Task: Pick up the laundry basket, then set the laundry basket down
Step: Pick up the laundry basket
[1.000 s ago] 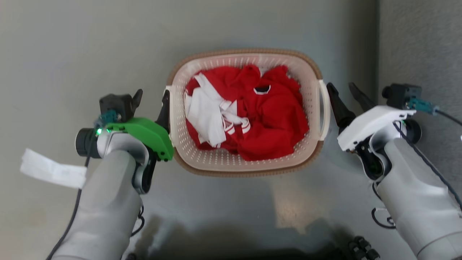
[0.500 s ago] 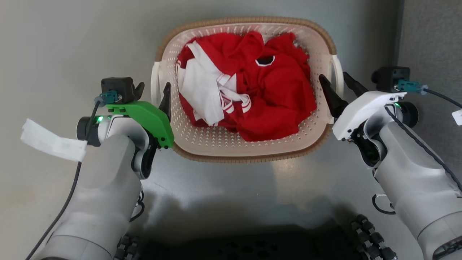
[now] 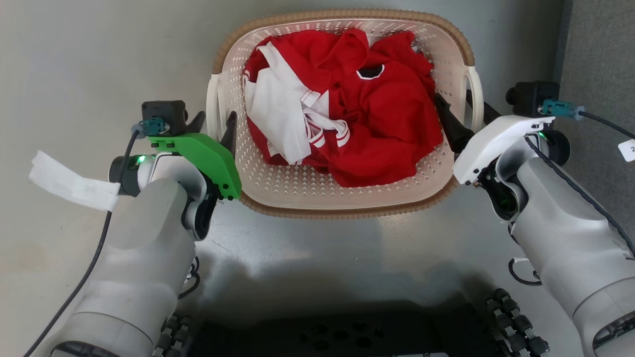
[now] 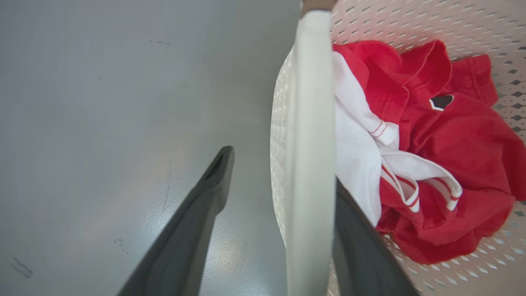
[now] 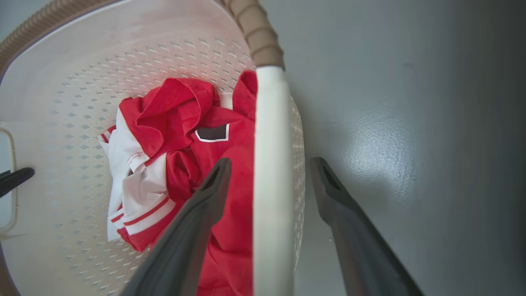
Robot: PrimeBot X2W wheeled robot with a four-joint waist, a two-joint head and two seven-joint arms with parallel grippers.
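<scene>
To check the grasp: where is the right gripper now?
In the head view, at the laundry basket's right side, the right gripper straddles the white handle, one finger inside, one outside.

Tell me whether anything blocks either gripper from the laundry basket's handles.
Nothing visible does. The left gripper, fingers open, straddles the left handle of the laundry basket; the right gripper straddles the right handle. The clothes lie beside the inner fingers.

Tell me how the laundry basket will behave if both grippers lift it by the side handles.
Probably light: the laundry basket holds only a few crumpled clothes. Its thin perforated walls may flex a little. With the left gripper and right gripper straddling opposite handles, it should lift fairly level.
</scene>
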